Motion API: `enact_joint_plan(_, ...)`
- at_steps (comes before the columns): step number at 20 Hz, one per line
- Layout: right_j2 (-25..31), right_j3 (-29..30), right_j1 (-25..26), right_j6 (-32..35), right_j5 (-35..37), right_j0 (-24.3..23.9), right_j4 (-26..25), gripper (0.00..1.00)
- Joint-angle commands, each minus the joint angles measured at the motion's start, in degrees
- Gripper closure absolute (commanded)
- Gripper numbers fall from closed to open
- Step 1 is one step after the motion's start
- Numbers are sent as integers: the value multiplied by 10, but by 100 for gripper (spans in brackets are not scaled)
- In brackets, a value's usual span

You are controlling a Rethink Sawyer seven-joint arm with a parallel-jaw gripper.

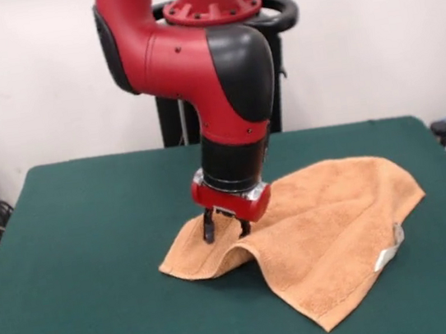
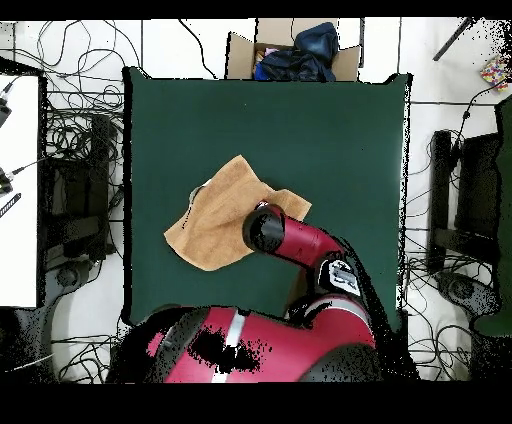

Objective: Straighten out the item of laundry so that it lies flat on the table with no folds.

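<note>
On the green table [image 1: 95,260], the tool [image 1: 226,226] pinches the rumpled towel [image 1: 339,225].

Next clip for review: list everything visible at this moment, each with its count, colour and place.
Towel: one, orange-tan, rumpled near the table's middle, a ridge raised beside the pincer.
Tag: one, white, on the towel's edge.
Table: one, dark green top, under the towel.
Cardboard box: one, brown, dark blue cloth inside, on the floor beyond the table's far edge in the overhead view.
Cables: many, black, on the floor around the table.
Arm: one, red and black, reaching down over the towel.
Pincer: one, black, tips at the towel's ridge.
</note>
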Motion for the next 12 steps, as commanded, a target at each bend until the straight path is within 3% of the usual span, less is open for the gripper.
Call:
enact_joint_plan(1,-59,-43,71,102,33,13,29,0)
enact_joint_plan(6,-90,-76,118,117,-21,18,45,0)
enact_joint_plan(12,-113,-95,166,156,-287,21,56,0)
